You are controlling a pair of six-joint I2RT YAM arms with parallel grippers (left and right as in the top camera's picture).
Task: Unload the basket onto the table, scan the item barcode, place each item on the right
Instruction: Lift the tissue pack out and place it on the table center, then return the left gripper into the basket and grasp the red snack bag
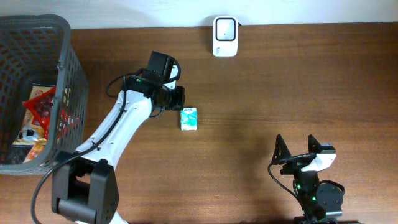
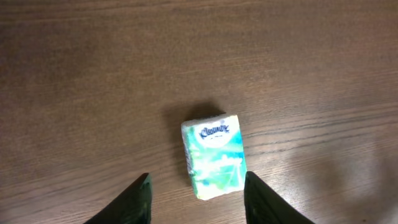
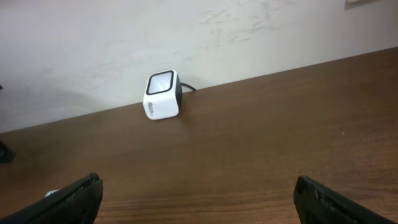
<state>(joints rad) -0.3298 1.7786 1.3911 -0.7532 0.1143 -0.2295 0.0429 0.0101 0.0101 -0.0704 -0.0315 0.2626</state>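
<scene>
Brown tabletop point(image 1: 280, 81), grey basket point(image 1: 68, 74) at far left. Left pincer point(image 1: 178, 99) stands open, raised near the tissue pack point(image 1: 188, 118), which lies flat, well apart from the scanner point(image 1: 224, 36). Right pincer point(image 1: 296, 148) wide open, empty. Judgement: scan not yet done.

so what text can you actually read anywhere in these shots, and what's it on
"Kleenex": on the top face of the small green and white tissue pack.
Faint marking on the front of the white cube-shaped barcode scanner: too small to read.
Print on the red and orange packets inside the dark grey plastic mesh basket: too blurred to read.
</scene>
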